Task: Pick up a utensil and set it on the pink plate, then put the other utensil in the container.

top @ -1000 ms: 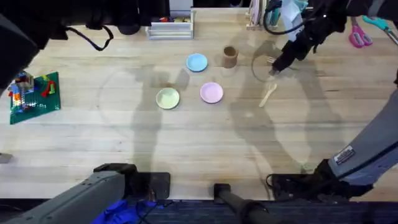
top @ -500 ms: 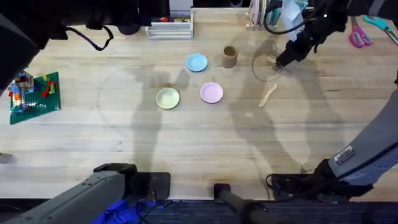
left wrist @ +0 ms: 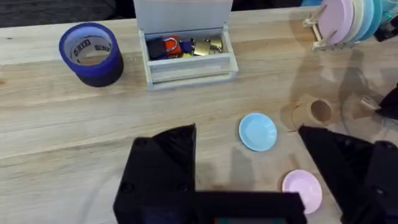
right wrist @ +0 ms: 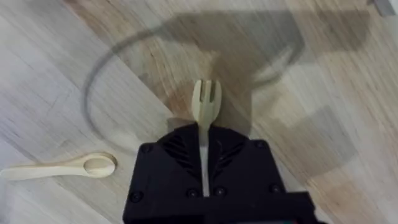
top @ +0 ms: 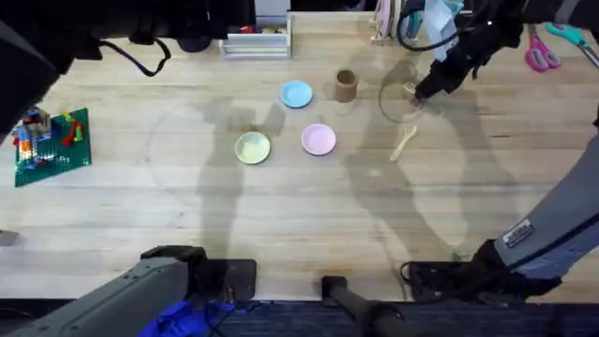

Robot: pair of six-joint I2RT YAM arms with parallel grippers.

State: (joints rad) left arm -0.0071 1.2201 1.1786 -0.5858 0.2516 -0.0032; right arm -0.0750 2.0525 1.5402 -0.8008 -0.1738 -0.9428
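1. Holding the fork (right wrist: pixel 206 102), your right gripper (top: pixel 418 94) has its fingers clamped on the handle, the tines poking out past the fingertips; it hangs toward the desk's (top: pixel 281 215) far right corner.
2. Your spoon (top: pixel 402 143) lies flat on the desk just nearer you than that gripper, apart from the fork.
3. Your tan container (top: pixel 346 85) stands upright near the far edge, between the light blue plate (top: pixel 297 94) and the right gripper; you cannot tell from the pictures whether anything is in it.
4. Your pink plate (top: pixel 318 139) sits bare on the desk, near the container, beside a bare yellow-green plate (top: pixel 252 147).
5. Your white tray (left wrist: pixel 186 53) at the far edge holds small red, orange and gold pieces; no writing on them can be read.
6. Your roll of blue-purple tape (left wrist: pixel 91 53) stands beside the tray, with a label on its side that is too small to read.
7. Your left gripper (left wrist: pixel 249 180) has its black fingers spread apart, holding nothing.
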